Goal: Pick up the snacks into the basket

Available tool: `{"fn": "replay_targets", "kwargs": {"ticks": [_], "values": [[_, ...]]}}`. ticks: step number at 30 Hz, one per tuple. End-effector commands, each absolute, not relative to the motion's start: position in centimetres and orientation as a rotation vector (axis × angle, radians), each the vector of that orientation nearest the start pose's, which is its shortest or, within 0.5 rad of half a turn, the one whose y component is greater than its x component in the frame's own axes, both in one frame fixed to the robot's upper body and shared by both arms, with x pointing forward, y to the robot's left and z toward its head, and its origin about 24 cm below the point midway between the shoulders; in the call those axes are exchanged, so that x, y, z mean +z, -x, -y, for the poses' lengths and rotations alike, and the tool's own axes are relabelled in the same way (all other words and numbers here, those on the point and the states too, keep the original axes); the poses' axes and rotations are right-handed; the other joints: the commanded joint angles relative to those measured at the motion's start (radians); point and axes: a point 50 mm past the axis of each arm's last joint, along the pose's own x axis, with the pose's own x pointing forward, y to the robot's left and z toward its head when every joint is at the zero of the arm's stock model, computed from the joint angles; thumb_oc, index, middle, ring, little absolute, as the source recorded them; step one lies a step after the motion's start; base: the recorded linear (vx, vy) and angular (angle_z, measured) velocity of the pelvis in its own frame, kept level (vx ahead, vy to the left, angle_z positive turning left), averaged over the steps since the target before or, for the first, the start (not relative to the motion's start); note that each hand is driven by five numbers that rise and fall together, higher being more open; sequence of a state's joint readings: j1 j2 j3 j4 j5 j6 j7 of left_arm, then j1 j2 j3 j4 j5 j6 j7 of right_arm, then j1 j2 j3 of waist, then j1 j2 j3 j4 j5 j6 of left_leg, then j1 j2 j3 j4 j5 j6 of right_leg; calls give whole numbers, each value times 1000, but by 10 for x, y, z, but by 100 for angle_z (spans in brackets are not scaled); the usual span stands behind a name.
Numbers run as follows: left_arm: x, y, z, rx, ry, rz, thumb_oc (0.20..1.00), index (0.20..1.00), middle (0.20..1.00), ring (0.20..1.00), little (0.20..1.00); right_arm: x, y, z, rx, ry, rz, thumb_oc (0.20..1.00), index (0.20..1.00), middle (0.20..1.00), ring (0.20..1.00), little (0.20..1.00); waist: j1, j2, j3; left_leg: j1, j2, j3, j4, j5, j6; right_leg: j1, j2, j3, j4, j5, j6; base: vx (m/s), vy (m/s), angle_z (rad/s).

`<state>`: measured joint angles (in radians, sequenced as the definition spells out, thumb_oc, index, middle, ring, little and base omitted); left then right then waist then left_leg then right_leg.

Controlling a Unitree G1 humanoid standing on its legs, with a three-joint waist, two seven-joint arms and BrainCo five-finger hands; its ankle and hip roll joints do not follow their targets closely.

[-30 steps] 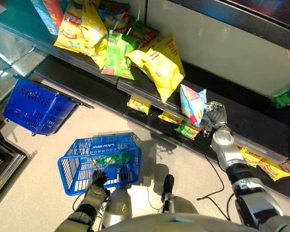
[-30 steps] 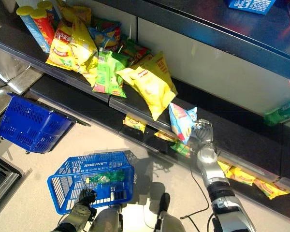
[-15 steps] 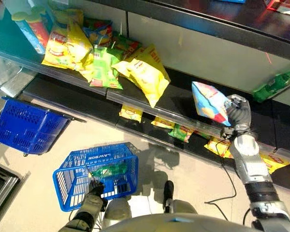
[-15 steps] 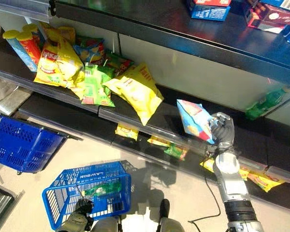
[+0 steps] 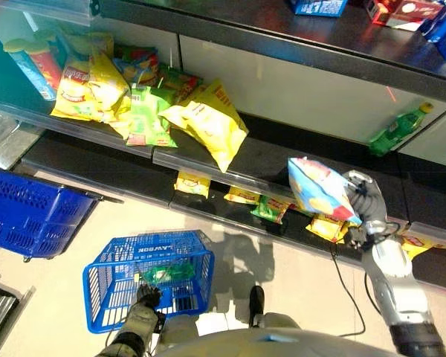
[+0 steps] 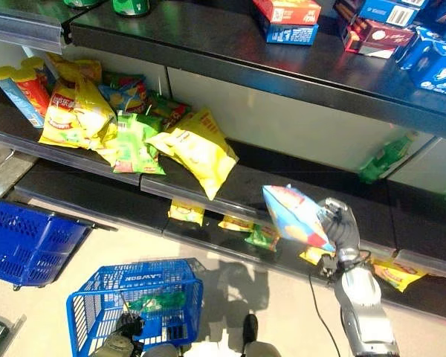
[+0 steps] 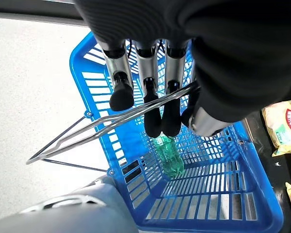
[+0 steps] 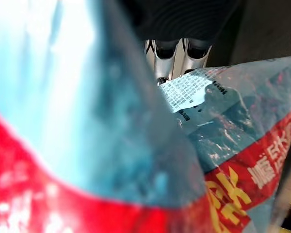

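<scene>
Snacks point(image 5: 201, 123) lay heaped on your long dark shelf point(image 5: 267, 160), yellow and green bags, with smaller packets on the ledge below. Your blue basket point(image 5: 145, 286) sat on the floor, your left hand point(image 5: 145, 297) curled round its wire handle point(image 7: 111, 124), a green bottle point(image 7: 167, 155) inside. Your right hand point(image 5: 366, 204) was clenched on a blue and red snack bag point(image 5: 320, 191), held up in front of the shelf.

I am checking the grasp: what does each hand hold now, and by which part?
The right hand grips the light-blue snack bag by one edge. The left hand curls round the blue plastic basket's wire handle.
</scene>
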<state>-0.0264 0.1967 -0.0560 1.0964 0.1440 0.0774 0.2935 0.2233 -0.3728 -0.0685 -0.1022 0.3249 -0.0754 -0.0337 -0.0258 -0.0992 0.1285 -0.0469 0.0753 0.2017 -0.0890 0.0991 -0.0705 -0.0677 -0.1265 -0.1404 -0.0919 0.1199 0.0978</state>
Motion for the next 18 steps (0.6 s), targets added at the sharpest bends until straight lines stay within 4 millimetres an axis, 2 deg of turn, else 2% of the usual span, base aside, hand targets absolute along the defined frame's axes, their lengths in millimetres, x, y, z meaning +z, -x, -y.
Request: {"fn": "replay_targets", "kwargs": {"ticks": [1, 2, 3, 7, 8, 9, 12, 15, 16, 17, 18], "values": [[-147, -119, -249, 289, -533, -1124, 200, 200, 200, 200, 200, 58, -207, 227, 41, 117, 46, 200, 200, 200, 200, 200, 6, -9, 23, 19, -1, -18, 2, -83, 3, 2, -50, -19, 5, 5, 102, -4, -15, -5], [-147, -118, -249, 290, -533, -1124, 200, 200, 200, 200, 200, 58, -207, 227, 42, 117, 46, 200, 200, 200, 200, 200, 5, -10, 22, 20, -1, -18, 2, -83, 3, 2, -50, -19, 5, 4, 102, -6, -17, -5], [-145, -122, -250, 309, -508, -1106, 200, 200, 200, 200, 200, 49, -203, 226, 70, 163, -4, 200, 200, 200, 200, 200, 3, -11, 23, 19, 1, -16, 2, -82, 0, 1, -48, -18, 5, 3, 101, -10, -23, -13], [-127, -156, -251, 408, -380, -934, 200, 200, 200, 200, 200, -7, -182, 219, 168, 285, -276, 200, 200, 200, 200, 200, -6, -11, 37, 12, 6, -15, 2, -74, -5, -5, -42, -18, 5, 1, 98, -9, -12, -6], [-127, -156, -251, 409, -380, -934, 200, 200, 200, 200, 200, -7, -182, 218, 169, 285, -276, 200, 200, 200, 200, 200, -6, -12, 37, 12, 6, -16, 2, -74, -5, -5, -42, -18, 5, 1, 98, 0, 0, 0], [-119, -170, -249, 426, -341, -870, 200, 200, 200, 200, 200, -25, -177, 221, 173, 352, -363, 200, 200, 200, 200, 200, -7, -12, 42, 10, 8, -16, 2, -71, -6, -6, -41, -19, 5, 1, 97, 0, 0, 0], [-103, -194, -243, 432, -294, -747, 200, 200, 200, 200, 200, -51, -170, 220, 179, 403, -486, 200, 200, 200, 200, 200, -8, -14, 49, 8, 10, -20, 2, -70, -7, -5, -40, -18, 5, -1, 96, 0, 0, 0], [-85, -218, -231, 389, -268, -621, 200, 200, 200, 200, 200, -71, -170, 218, 164, 444, -574, 200, 200, 200, 200, 200, -8, -14, 62, 1, 13, -25, 2, -66, -7, -10, -38, -19, 5, -1, 94, -11, -8, 0], [-84, -218, -231, 390, -268, -620, 200, 200, 200, 200, 200, -71, -171, 218, 164, 444, -572, 200, 200, 200, 200, 200, -8, -14, 63, 1, 13, -25, 2, -66, -7, -10, -38, -19, 5, -1, 94, -61, -24, -1], [-72, -235, -216, 327, -240, -539, 200, 200, 200, 200, 200, -81, -179, 213, 177, 522, -610, 200, 200, 200, 200, 200, -5, -12, 80, -8, 13, -29, 2, -62, -6, -20, -38, -16, 5, 2, 92, -79, -24, -1], [-66, -242, -210, 299, -235, -507, 200, 200, 200, 200, 200, -82, -185, 210, 184, 559, -604, 200, 200, 200, 200, 200, -3, -11, 90, -14, 13, -31, 2, -58, -5, -27, -36, -16, 5, 4, 91, -79, -24, -1]]}}
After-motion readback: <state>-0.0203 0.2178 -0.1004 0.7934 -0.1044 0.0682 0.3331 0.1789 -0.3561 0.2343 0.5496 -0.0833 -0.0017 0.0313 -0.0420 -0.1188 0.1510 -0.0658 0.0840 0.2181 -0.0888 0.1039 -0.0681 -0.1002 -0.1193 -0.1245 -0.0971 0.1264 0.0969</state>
